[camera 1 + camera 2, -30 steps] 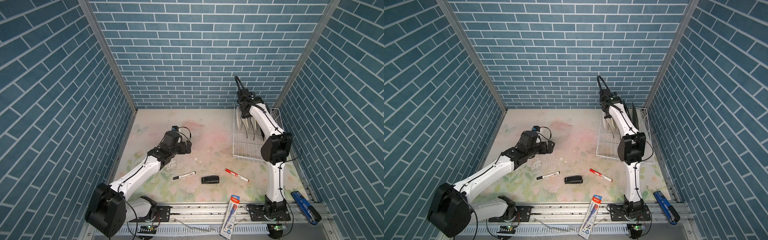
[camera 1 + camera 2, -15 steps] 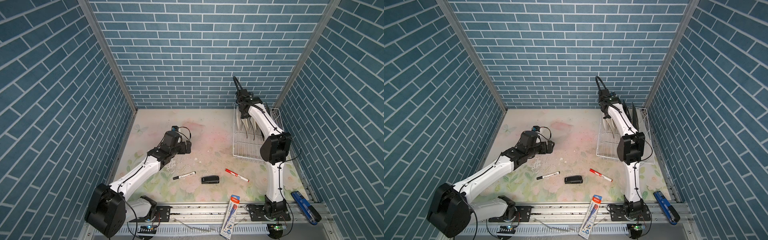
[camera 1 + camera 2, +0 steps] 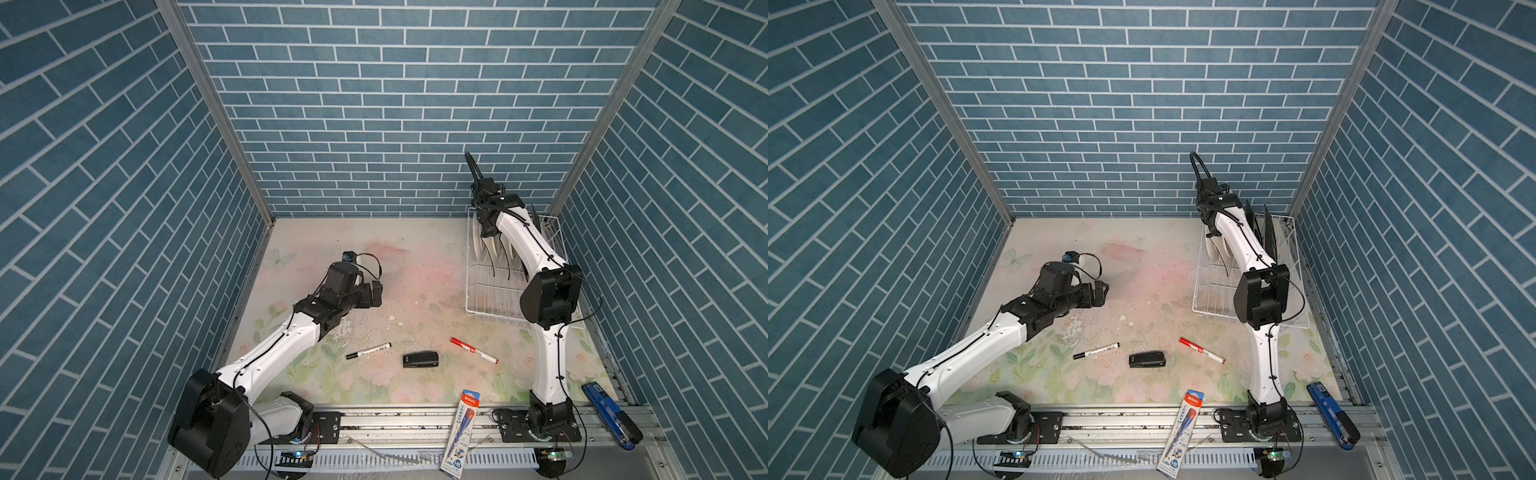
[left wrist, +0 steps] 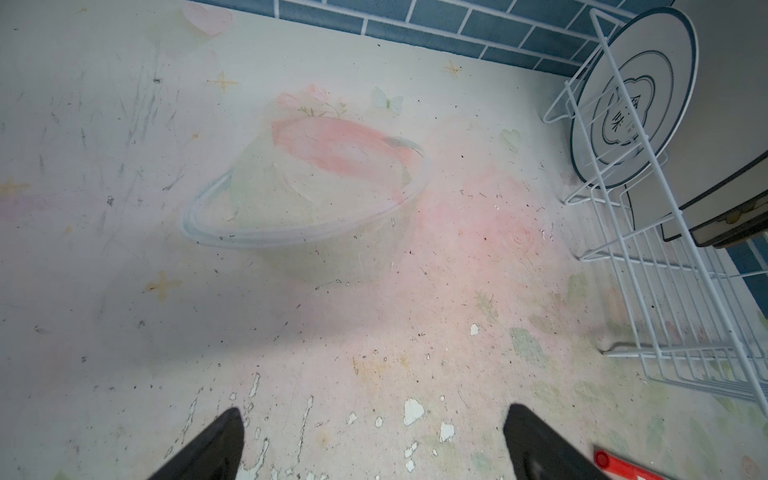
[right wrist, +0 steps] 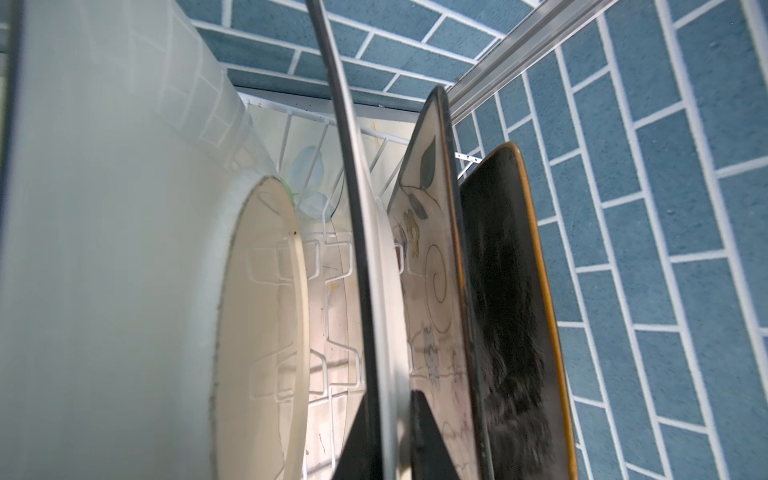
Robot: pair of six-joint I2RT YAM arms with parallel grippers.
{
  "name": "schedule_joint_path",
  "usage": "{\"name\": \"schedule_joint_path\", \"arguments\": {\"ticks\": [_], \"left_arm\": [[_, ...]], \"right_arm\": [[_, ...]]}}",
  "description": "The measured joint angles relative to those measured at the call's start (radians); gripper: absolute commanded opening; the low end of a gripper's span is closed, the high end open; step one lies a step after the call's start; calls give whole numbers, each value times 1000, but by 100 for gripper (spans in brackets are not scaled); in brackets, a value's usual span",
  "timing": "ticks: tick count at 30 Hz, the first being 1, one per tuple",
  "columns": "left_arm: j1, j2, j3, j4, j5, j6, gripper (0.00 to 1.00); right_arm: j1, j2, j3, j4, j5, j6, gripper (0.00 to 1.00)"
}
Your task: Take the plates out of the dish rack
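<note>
A: Where's the dish rack (image 3: 490,286) rel. to the tools?

B: On the desk (image 3: 415,266), far right corner, by the back wall. Right tool (image 5: 392,440) is down inside it, among the plates, all standing on edge in the tines.

A: Holding anything?

B: Yes. In the right wrist view its two dark fingers (image 5: 359,436) are pinched narrow on the rim of a white plate w/ thin black edge (image 5: 365,257), one finger each side. Just beside that: flower-patterned plate (image 5: 428,266), then a black plate (image 5: 503,291) w/ a brownish rim. On the other side of the held one, a big white plate (image 5: 104,249), back facing the cam.

A: Left tool?

B: Left tool (image 4: 374,444) is wide apart, nothing betw. the fingers, hanging over bare desk toward the left-middle, well apart from the rack. From its wrist cam the rack's far end shows a round white plate (image 4: 631,108) w/ a dark centre mark, upright behind the wire side.

A: Other stuff on the desk?

B: Near front edge: black marker (image 3: 369,351), small black stapler (image 3: 420,359), red marker (image 3: 473,351). Pencil pack (image 3: 463,432) and a blue stapler (image 3: 611,415) lie on the front rail. None touching either tool.
</note>
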Motion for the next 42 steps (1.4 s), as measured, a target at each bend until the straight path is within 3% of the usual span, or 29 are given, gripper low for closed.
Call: {"name": "schedule_joint_path", "arguments": {"ticks": [42], "left_arm": [[0,-30,-4,-2,-2,0,100]], "right_arm": [[58,-62,-19,84,92,-81,0]]}}
